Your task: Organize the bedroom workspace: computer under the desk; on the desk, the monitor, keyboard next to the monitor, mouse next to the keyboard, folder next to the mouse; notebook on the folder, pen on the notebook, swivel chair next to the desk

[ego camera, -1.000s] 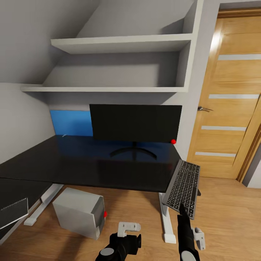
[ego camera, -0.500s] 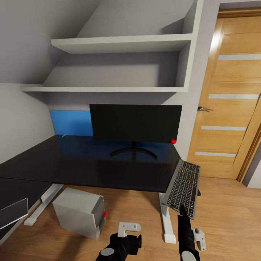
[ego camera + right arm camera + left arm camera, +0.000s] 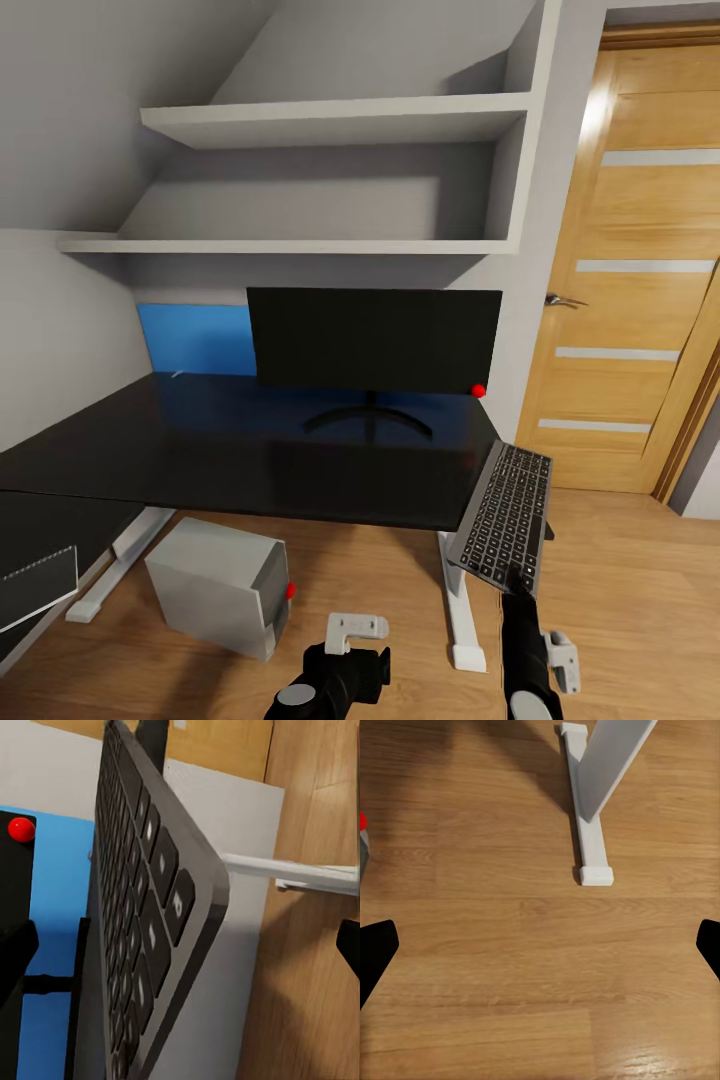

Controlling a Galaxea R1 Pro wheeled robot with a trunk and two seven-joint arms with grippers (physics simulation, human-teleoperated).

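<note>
The black monitor [image 3: 374, 338] stands on the glossy black desk [image 3: 250, 450]. Under the desk, on the floor, sits the white-grey computer [image 3: 218, 585]. The keyboard [image 3: 506, 518] stands tilted at the desk's right front corner, its upper end at the desktop edge and its lower end hanging towards the floor. My right gripper [image 3: 522, 588] is just below that lower end. In the right wrist view, the right gripper [image 3: 180, 952] is open, with the keyboard [image 3: 142, 922] at a slant ahead of its spread fingers. My left gripper [image 3: 350, 650] hangs open over bare floor [image 3: 540, 945].
A blue panel [image 3: 195, 340] lines the wall behind the monitor. White shelves [image 3: 340, 120] hang above the desk. A wooden door [image 3: 630, 300] is at the right. The white desk leg [image 3: 460, 610] stands beside my right arm. A grey ribbed-edge pad [image 3: 35, 585] shows at the left edge.
My right gripper has shifted a little to the right and back under the keyboard's lower end. The keyboard, the left arm and the camera have stayed put.
</note>
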